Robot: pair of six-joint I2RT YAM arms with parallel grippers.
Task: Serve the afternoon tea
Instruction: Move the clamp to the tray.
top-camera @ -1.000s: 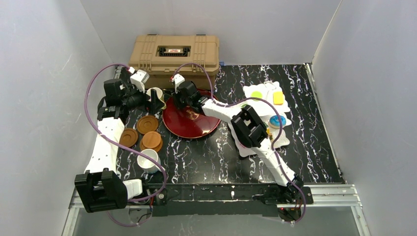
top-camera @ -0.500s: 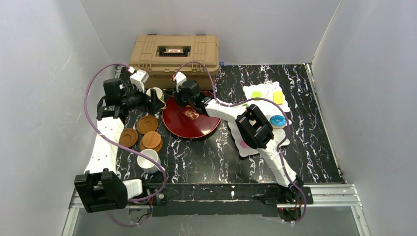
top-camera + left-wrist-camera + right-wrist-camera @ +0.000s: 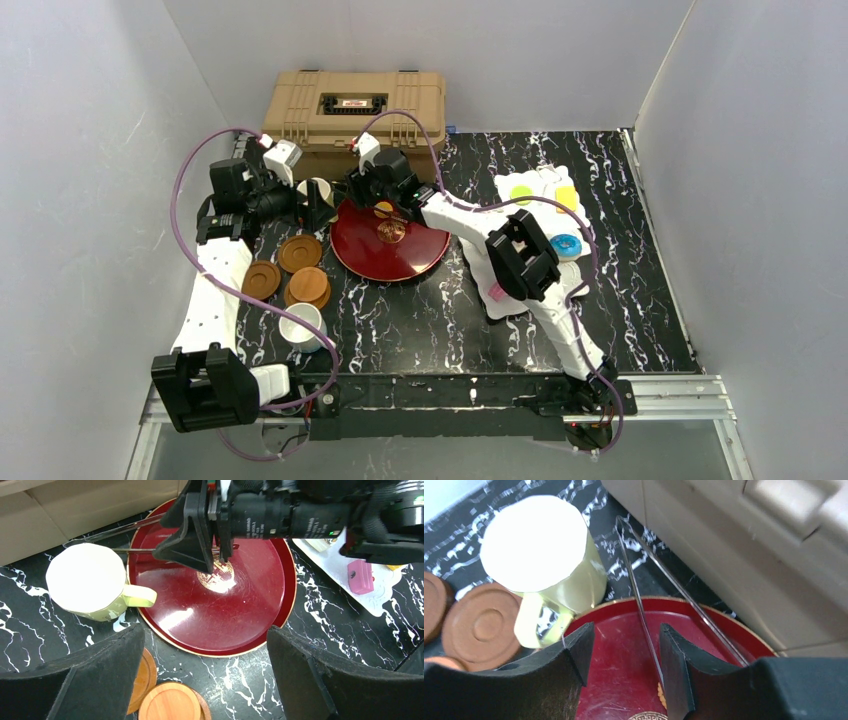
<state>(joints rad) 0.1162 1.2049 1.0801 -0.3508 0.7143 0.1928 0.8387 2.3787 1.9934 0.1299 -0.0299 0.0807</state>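
Right wrist view: right hand, fingers apart over the tongs, maybe to grab them; left hand out of view.

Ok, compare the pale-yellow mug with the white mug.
Colour: the pale-yellow mug is yellowish, the white mug white. Place: the pale-yellow mug stands far back beside the red tray's rim; the white mug near the front edge, before the saucers. The left gripper and right gripper hover by the pale-yellow mug; neither is near the white mug. Both rest on the table, unheld.
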